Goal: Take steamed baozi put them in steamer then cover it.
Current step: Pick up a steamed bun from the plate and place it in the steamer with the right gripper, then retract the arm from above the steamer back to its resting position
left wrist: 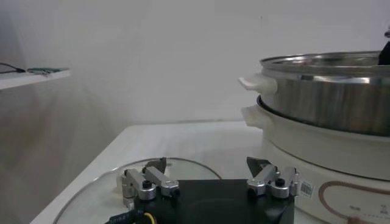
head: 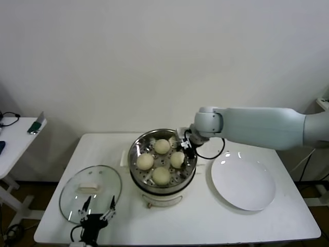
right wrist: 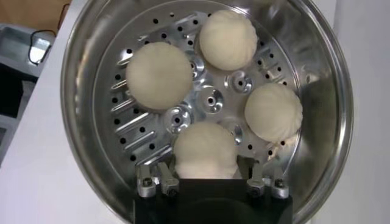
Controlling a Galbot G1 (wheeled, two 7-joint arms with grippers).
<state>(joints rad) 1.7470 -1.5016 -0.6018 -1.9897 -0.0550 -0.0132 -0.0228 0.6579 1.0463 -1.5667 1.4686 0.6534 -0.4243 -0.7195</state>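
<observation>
Several cream-white baozi (head: 162,146) lie on the perforated tray inside the shiny steamer (head: 134,149) at the table's middle. My right gripper (head: 185,144) reaches over the steamer's far right rim. In the right wrist view it (right wrist: 207,165) stands open around one baozi (right wrist: 206,146) that rests on the tray, its fingers (right wrist: 159,173) just off the bun's sides. The glass cover (head: 90,193) with its cream handle lies flat on the table, left of the steamer. My left gripper (head: 97,208) is held open, nearly level, well above the cover's near edge (left wrist: 91,195), holding nothing.
A flat white plate (head: 243,184) lies right of the steamer. The steamer's side handle (left wrist: 259,83) and cream base (left wrist: 317,152) stand close to my left gripper. A small side table (head: 15,139) is at the far left.
</observation>
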